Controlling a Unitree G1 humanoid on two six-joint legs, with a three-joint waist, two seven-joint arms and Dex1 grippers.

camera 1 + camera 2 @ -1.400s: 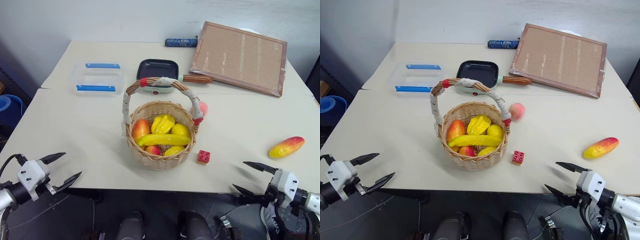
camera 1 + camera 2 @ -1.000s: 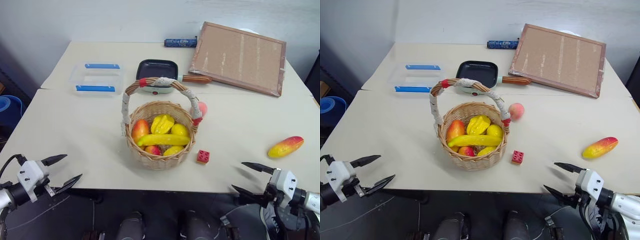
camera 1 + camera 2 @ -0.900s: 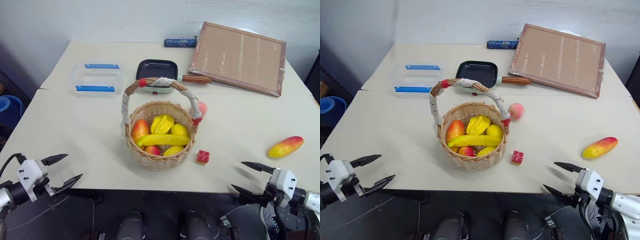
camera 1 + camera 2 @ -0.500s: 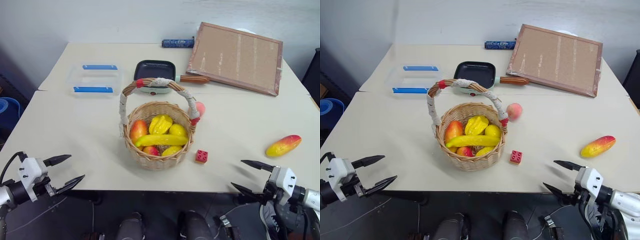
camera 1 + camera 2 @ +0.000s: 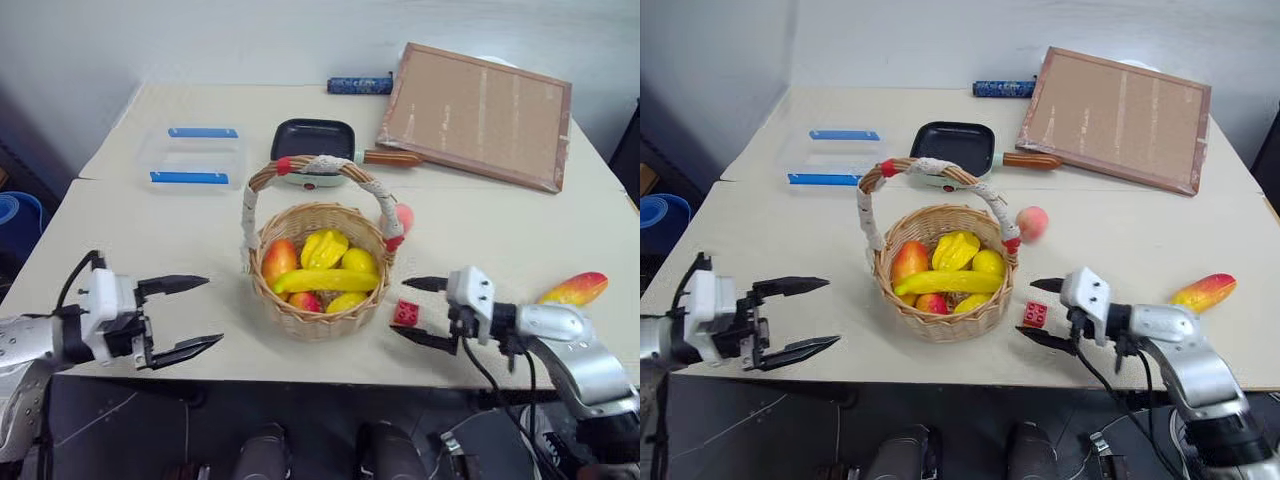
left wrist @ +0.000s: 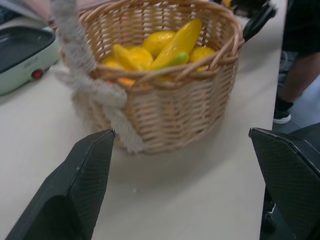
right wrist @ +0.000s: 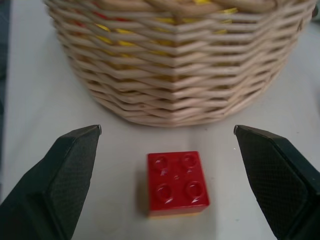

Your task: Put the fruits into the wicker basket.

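The wicker basket (image 5: 300, 316) stands mid-table, holding several yellow and red toy fruits. A pink peach (image 5: 1032, 223) lies on the table just behind the basket's right side. Farther right lies a red-to-yellow mango (image 5: 573, 289). My left gripper (image 5: 213, 311) is open and empty, level, a short way left of the basket (image 6: 170, 105). My right gripper (image 5: 398, 307) is open at the basket's right, its fingertips (image 7: 75, 150) on either side of a small red brick (image 7: 177, 183), touching nothing.
A clear box with blue clips (image 5: 195, 155) sits back left. A black pan (image 5: 314, 140) with a wooden handle is right behind the basket. A framed board (image 5: 478, 112) and a blue tube (image 5: 358, 85) lie at the back. Both grippers are near the table's front edge.
Both arms have risen from the table's front edge and swung inward toward the basket. The right gripper now brackets the red brick. Both stay open.
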